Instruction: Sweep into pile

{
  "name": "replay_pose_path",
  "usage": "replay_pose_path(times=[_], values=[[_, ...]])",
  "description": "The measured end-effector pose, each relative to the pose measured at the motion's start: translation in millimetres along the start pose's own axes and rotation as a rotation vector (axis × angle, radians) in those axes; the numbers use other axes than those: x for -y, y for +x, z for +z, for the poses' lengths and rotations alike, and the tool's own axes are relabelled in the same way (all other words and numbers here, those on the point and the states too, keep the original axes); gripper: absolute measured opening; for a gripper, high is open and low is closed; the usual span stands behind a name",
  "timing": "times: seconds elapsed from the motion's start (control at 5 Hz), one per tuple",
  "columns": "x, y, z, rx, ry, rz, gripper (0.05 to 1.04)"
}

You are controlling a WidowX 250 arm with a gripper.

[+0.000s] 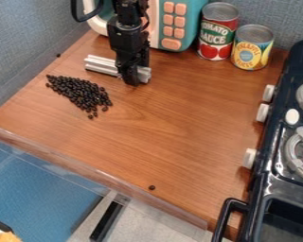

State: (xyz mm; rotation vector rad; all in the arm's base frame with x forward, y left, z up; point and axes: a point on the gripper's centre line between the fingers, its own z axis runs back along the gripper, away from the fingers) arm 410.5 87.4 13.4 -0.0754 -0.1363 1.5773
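1. We see the gripper (pixel 134 78) low over the far left part of the brown table (pixel 173 132), with the black arm above it.
2. Its fingers are closed on a pale ribbed bar (pixel 103 65), which lies across them and sticks out more to the left than to the right.
3. The black beans (pixel 83 93) lie on the left part of the table, on the near side of the bar and somewhat to the left. We see a small gap between them and the bar.
4. Most beans form one dense patch, wide at its middle; a few lie looser at its near right end.
5. We find one single bean (pixel 152 187) well apart, close to the near edge of the table.
6. At the far side we notice a teal toy microwave (pixel 195 19) with orange buttons, and to its right a red can (pixel 218 33) and a yellow and blue can (pixel 252 47), both upright.
7. Along the right side we have a dark toy stove (pixel 268 184) with white knobs.
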Motion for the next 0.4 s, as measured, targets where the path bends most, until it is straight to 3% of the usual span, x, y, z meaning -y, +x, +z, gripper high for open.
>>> replay_pose_path(times=[0.2,0.4], values=[[-2.6,-1.5,0.3,-0.007,0.003,-0.017,0.995],[-6.0,-7.4,24.7,-0.038,-0.012,-0.062,1.005]])
